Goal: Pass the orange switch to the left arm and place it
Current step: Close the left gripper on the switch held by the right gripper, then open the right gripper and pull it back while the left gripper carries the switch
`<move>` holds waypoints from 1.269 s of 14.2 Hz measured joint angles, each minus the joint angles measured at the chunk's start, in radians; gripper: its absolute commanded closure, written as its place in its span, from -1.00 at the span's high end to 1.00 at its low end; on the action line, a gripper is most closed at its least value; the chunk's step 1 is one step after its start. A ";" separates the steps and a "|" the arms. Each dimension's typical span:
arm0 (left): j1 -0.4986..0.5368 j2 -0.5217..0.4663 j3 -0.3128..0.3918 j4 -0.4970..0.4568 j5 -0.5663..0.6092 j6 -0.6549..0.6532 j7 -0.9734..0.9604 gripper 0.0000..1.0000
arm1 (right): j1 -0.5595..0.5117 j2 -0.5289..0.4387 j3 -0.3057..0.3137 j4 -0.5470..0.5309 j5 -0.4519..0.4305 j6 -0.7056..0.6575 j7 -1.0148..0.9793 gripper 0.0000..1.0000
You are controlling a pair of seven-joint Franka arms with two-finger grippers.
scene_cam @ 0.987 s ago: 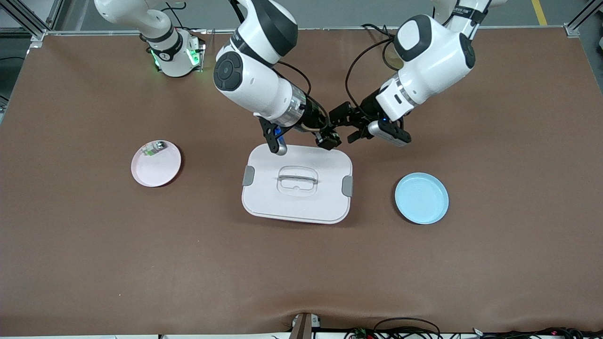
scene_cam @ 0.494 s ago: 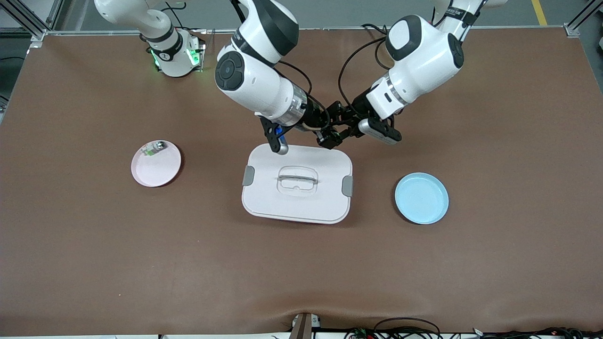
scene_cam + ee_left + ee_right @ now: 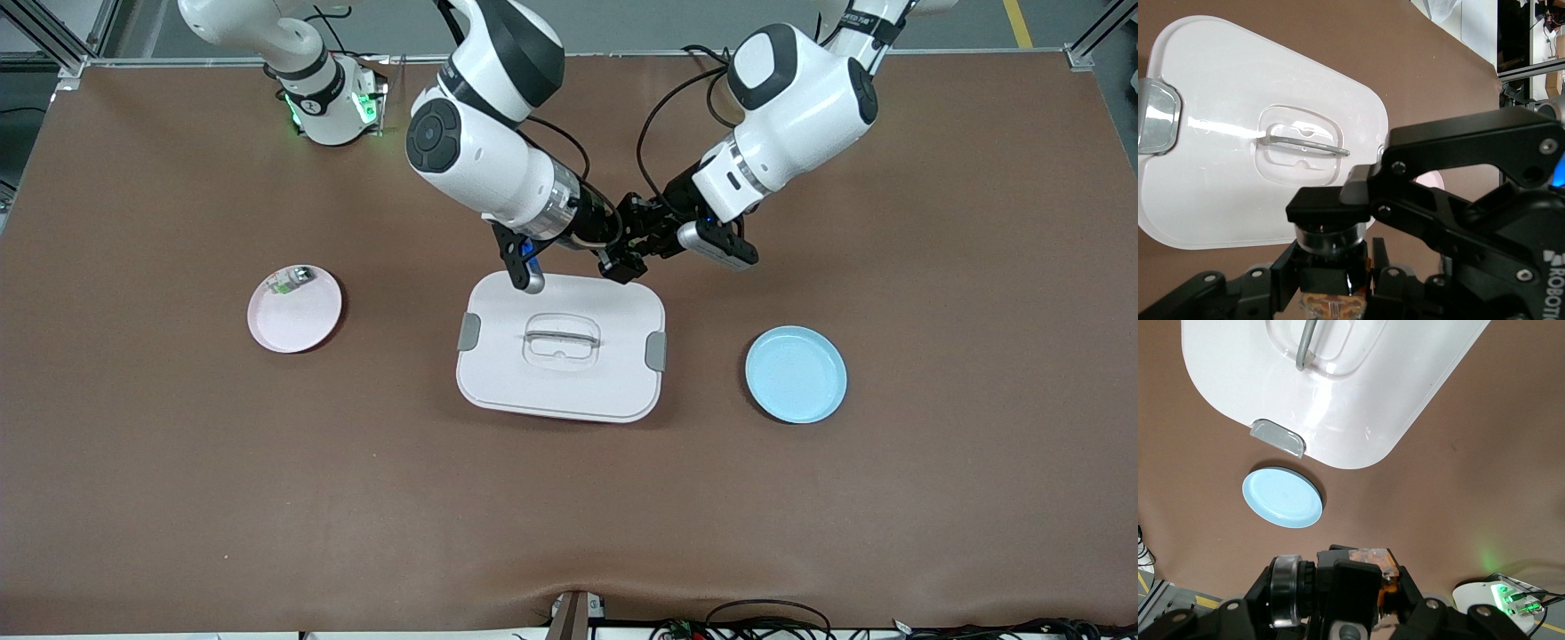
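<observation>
Still clamped by the right hand, orange switch (image 3: 1368, 577) shows black.

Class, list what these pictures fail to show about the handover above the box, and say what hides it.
- Orange switch: mostly covered by the hands in both wrist views; front view hides it between right hand and left hand.
- Box near corner: covered by hands, left wrist view.

My left gripper (image 3: 642, 233) is beside my right gripper (image 3: 621, 260) over the edge of the large white lidded box (image 3: 560, 356). Its black fingers (image 3: 1331, 199), wide apart a second ago, are now closing on the tiny black orange-ended switch (image 3: 1368, 573).
</observation>
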 measured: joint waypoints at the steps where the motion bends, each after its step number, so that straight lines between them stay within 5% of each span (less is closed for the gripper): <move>1: 0.000 0.000 0.000 0.000 0.000 0.000 0.000 -1.00 | 0.000 0.000 0.000 0.000 0.000 0.000 0.000 -0.38; 4: 0.002 0.000 0.000 0.002 0.000 0.000 0.001 -1.00 | 0.000 0.000 0.000 0.002 0.000 0.004 0.000 1.00; 12: 0.026 0.000 0.001 0.012 0.030 -0.004 0.015 -1.00 | 0.000 0.007 -0.002 0.015 0.000 0.012 0.000 1.00; 18: 0.157 0.000 0.005 0.023 0.293 -0.108 0.016 -1.00 | -0.029 -0.011 -0.018 0.029 -0.002 -0.099 0.000 1.00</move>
